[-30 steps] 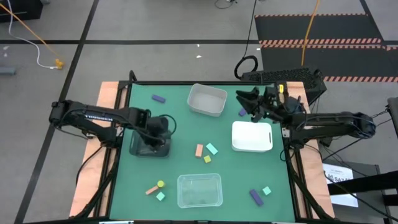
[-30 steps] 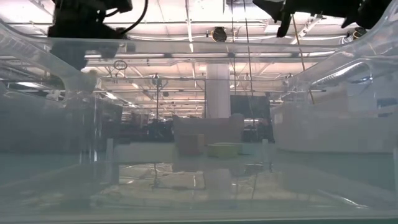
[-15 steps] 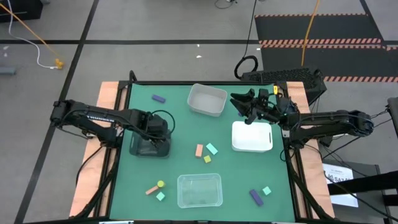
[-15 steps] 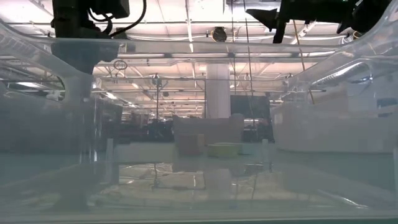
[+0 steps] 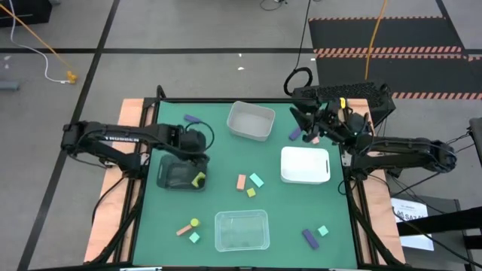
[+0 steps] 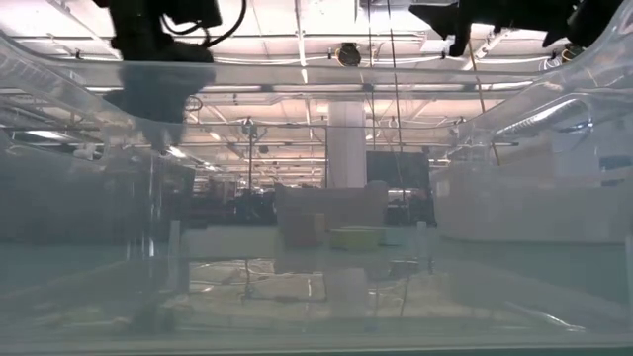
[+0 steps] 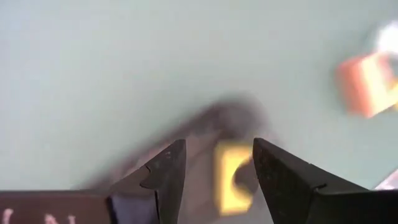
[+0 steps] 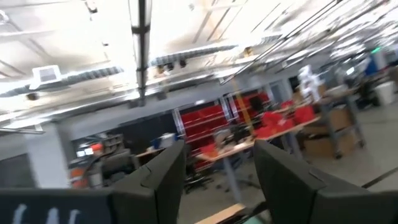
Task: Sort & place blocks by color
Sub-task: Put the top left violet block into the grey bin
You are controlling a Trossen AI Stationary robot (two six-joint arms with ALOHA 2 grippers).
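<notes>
My left gripper [image 5: 192,141] [image 7: 217,148] is open above the far edge of the black tray [image 5: 170,179]. A yellow block [image 5: 199,179] [image 7: 229,177] lies in that tray, below the fingers and apart from them. My right gripper [image 5: 304,120] [image 8: 217,149] is open and held high near the table's far right, looking into the room. A purple block [image 5: 294,135] lies on the mat beside it. Further blocks on the mat: purple [image 5: 192,119], salmon [image 5: 241,181], mint [image 5: 257,180], yellow [image 5: 251,192].
A grey tray [image 5: 251,120] stands at the far middle, a white tray [image 5: 305,165] at the right and a clear tray [image 5: 241,229] at the near edge. Salmon, yellow and mint blocks [image 5: 190,229] lie near left; purple [image 5: 309,238] and mint [image 5: 322,230] blocks lie near right.
My left gripper has drawn back from over the black tray toward the table's far edge, and the yellow block now shows lying in the tray where the gripper stood. My right gripper swung toward the table's left, then back toward the far edge.
</notes>
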